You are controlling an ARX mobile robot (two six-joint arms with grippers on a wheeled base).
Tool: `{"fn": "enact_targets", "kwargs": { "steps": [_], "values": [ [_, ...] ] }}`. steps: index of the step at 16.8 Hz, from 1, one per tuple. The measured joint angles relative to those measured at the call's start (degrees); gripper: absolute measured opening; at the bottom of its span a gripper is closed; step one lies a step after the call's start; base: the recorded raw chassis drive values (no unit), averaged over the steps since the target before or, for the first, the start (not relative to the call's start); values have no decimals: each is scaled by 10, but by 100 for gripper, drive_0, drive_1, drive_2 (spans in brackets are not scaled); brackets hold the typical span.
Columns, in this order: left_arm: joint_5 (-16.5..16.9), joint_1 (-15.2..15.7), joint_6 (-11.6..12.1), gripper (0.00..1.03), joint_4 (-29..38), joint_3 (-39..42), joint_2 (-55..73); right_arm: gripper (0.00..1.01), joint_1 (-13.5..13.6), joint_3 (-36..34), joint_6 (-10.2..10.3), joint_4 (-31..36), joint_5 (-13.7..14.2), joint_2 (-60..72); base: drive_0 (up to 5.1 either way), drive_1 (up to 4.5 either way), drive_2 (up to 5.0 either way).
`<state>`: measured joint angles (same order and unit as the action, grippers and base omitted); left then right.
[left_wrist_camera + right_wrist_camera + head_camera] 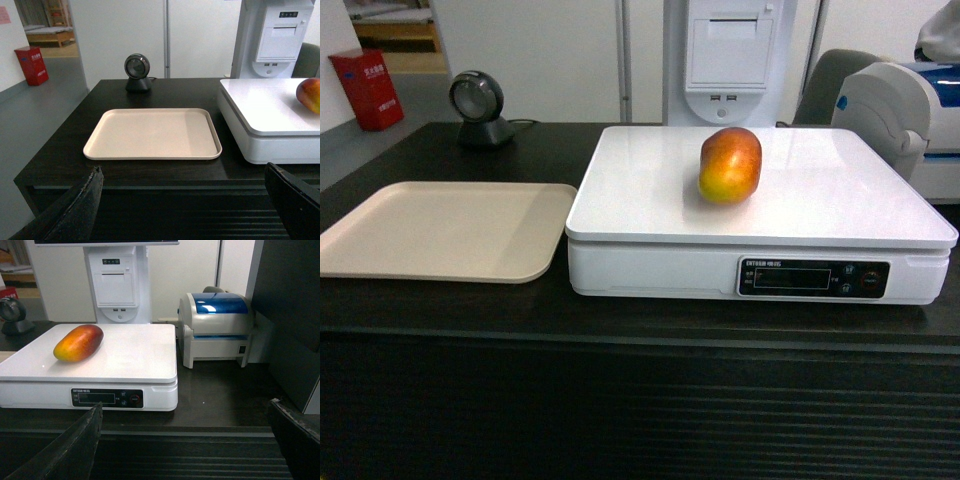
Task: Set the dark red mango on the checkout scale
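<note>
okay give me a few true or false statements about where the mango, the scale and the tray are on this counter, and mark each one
1. The dark red mango lies on the scale platform. True.
2. The beige tray holds a second fruit. False: it holds nothing.
3. The left tool grips the mango. False: its fingers stand apart with nothing between them, short of the checkout counter.
4. The tray sits left of the scale in the head view. True.
5. The right tool is open. True.

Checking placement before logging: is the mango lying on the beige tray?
No, the dark red mango lies on the scale; the beige tray holds nothing.
</note>
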<state>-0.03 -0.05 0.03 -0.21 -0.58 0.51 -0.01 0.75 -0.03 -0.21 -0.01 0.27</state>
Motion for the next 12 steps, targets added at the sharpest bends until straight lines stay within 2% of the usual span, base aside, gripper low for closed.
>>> {"fn": "enact_targets", "kwargs": {
  "steps": [12],
  "values": [
    [0, 0, 0, 98, 1, 0, 0, 98, 0, 0, 0, 1, 0, 0, 0, 0, 0]
  ]
}}
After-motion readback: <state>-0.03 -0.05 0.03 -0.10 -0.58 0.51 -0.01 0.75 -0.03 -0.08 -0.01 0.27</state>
